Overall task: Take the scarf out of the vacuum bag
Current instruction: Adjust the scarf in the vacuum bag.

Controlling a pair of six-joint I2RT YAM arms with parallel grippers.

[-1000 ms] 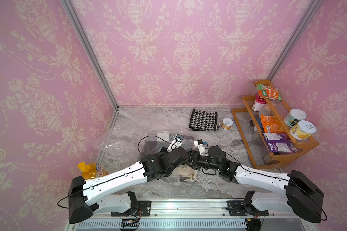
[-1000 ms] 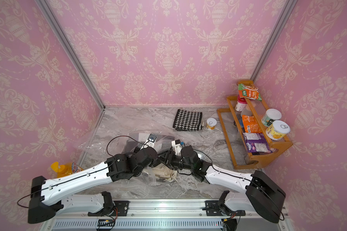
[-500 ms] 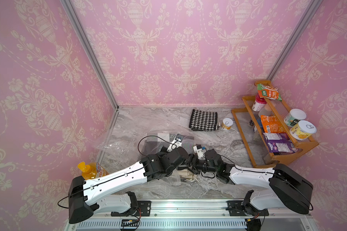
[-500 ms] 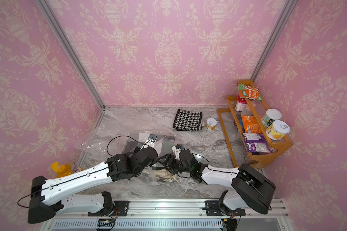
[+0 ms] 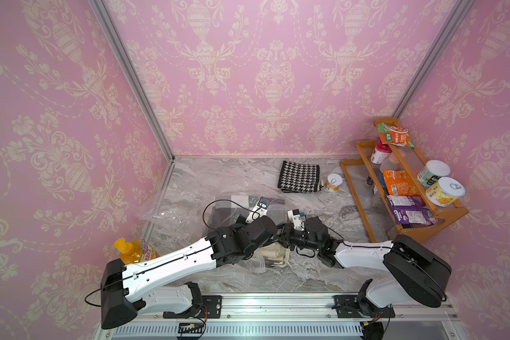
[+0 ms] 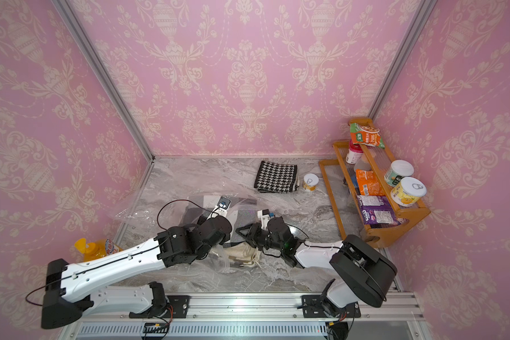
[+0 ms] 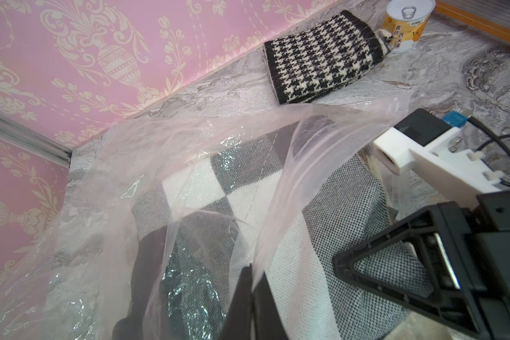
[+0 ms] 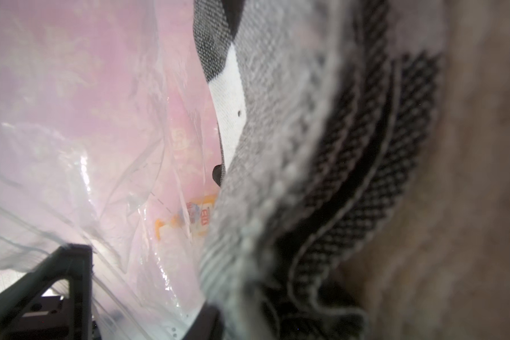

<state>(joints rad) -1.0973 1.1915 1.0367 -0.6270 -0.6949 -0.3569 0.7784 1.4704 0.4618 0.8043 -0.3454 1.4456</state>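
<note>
Nearest the rail, a cream cloth is seen lying on the bench, under the two wrists and just beside the bag's mouth. If the right hand is run in too low, that cloth could be caught instead of the scarf.

Just beyond, the left hand is pressed together on a fold of the vacuum bag, and the film is held up off the bench like a tent. The film looks thin and slick. Should it slip from that pinch, the mouth would likely be dropped over the knit and the way out closed.

The right hand is pushed in at the mouth, close against the left wrist. It is partly open and being closed, but whether anything is caught in it cannot be told. In the right wrist view, film is seen beside one of its fingers, with bunched knit close by. Film may therefore be gripped along with cloth, and the whole bag dragged. A knock between the wrists is also to be feared.

The scarf, checked grey, white and black, is lying folded inside the bag, not yet out. Pulled by one corner, it could be unfolded and jammed in the mouth.

Farther back, a houndstooth cloth and a can are set near the wall. A bag shoved backward could be pushed against them.
</note>
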